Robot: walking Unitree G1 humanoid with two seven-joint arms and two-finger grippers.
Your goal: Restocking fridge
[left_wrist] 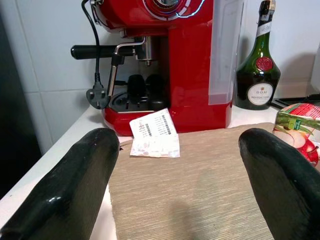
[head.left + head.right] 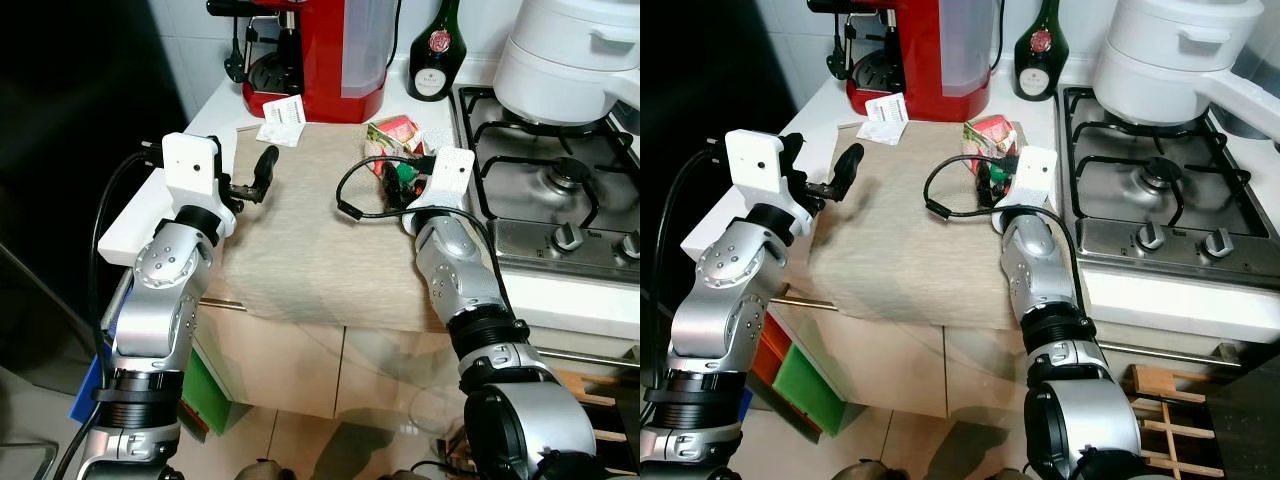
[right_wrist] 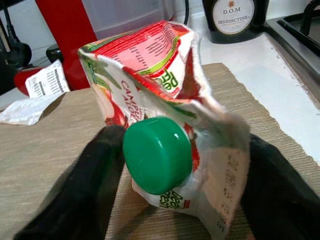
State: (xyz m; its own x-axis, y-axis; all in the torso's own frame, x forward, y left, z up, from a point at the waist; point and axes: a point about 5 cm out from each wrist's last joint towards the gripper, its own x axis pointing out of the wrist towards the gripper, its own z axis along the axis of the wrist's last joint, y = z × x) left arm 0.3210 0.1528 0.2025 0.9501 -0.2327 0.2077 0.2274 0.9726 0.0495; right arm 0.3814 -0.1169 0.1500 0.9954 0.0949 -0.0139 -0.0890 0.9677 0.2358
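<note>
My right tool (image 2: 398, 180) sits around the juice pouch (image 3: 165, 115) near the table's (image 2: 150, 215) back edge, fingers wide, ready to squeeze. My left tool (image 2: 262, 172) waits wide open, holding nothing.

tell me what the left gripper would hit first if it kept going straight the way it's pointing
Probably the red coffee machine, passing over the paper slip on the mat's far edge. The left gripper is open and points over the mat at them; its height is hard to judge.
</note>
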